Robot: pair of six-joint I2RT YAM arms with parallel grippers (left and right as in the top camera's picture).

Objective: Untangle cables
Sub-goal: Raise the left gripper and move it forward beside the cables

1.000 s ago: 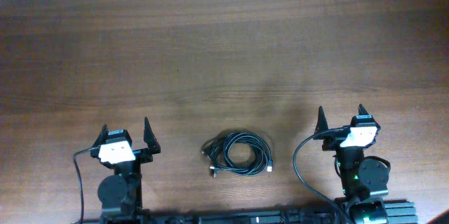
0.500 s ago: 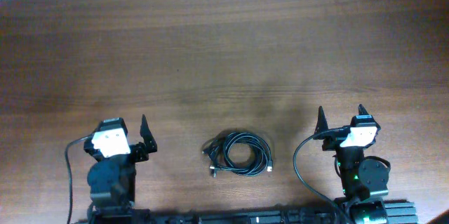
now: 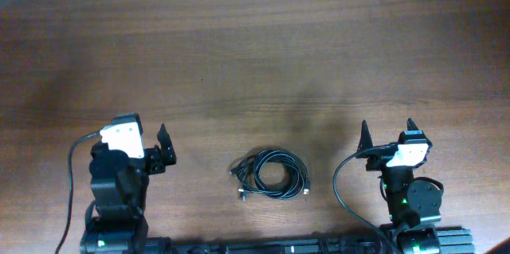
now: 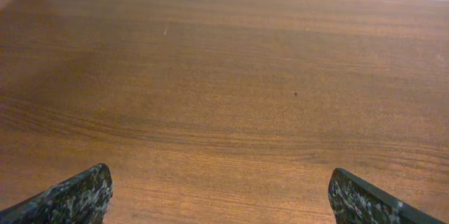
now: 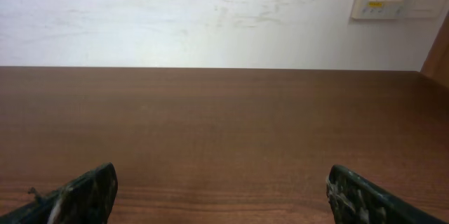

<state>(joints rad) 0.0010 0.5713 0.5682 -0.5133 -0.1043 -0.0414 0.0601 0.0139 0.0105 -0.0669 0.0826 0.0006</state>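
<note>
Both released, left end effector (image 4: 221, 197), right end effector (image 3: 387, 130), cables (image 3: 271, 154) on wood-grain table (image 3: 255, 63), white wall (image 5: 175, 13).

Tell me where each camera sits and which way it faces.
Overhead: above the table, looking straight down on the coiled cables, with the left arm and right arm at the near edge.
Left wrist: on the left arm, tilted down across bare wood; the left gripper is open, fingertips in the bottom corners.
Right wrist: on the right arm, looking level across the table to a white wall; the right gripper is open.
Shared: all see the table; only the overhead shows the cables.
</note>
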